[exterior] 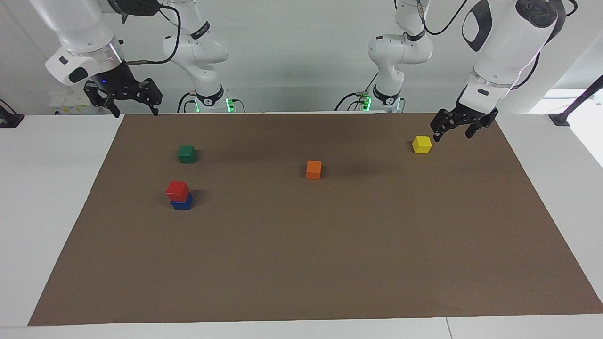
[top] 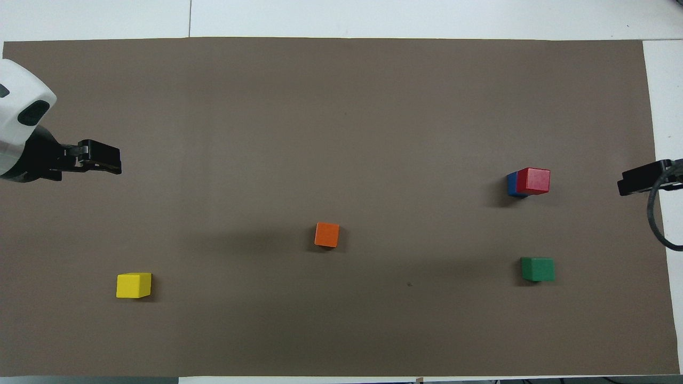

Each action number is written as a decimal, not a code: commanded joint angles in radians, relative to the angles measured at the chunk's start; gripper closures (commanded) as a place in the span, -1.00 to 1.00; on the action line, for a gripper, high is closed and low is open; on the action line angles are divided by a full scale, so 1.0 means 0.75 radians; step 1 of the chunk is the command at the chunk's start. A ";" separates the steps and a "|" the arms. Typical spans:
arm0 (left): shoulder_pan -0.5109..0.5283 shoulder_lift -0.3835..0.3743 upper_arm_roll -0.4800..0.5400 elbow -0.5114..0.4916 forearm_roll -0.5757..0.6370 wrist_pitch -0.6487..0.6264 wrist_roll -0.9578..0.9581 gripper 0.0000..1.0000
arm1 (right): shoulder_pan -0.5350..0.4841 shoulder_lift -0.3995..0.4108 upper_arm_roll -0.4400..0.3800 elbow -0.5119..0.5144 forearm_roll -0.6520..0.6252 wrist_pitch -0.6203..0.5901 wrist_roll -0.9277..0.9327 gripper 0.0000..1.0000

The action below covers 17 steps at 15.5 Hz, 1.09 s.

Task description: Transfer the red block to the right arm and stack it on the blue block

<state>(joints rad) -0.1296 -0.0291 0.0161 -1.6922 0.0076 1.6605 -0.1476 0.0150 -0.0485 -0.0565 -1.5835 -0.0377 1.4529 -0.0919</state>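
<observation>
Your red block sits on top of the blue block, toward the right arm's end of the desk. It is turned a little against the cube under it, so one edge of blue shows beside it in the overhead view. Nothing is touching the pair.

Right end effector: raised high, over the edge of the brown mat at the right arm's end, about halfway along that edge. Fingers spread apart, nothing between them. It is well apart from the stack. In the overhead view you see only its dark tip at the mat's edge.

Left end effector: hangs high over the mat at the left arm's end, clear of the yellow block. Fingers apart, holding nothing. No fingertip touches the yellow cube; in the facing view the tip appears just beside its upper corner.

Other cubes on the mat:
- Green block: nearer to the robots than the stack, same end of the desk, standing alone.
- Orange block: about the middle of the mat, between the stack and the yellow cube.

All loose cubes rest flat on the mat, well apart from one another.
</observation>
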 commanded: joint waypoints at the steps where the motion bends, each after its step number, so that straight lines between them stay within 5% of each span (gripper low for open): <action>1: -0.011 -0.020 0.013 -0.008 -0.018 -0.019 0.011 -1.00 | 0.007 0.030 -0.029 0.017 0.026 0.034 -0.031 -1.00; 17: -0.011 -0.020 0.013 -0.008 -0.018 -0.019 0.011 -1.00 | -0.004 0.030 -0.035 0.033 0.030 0.022 -0.029 -1.00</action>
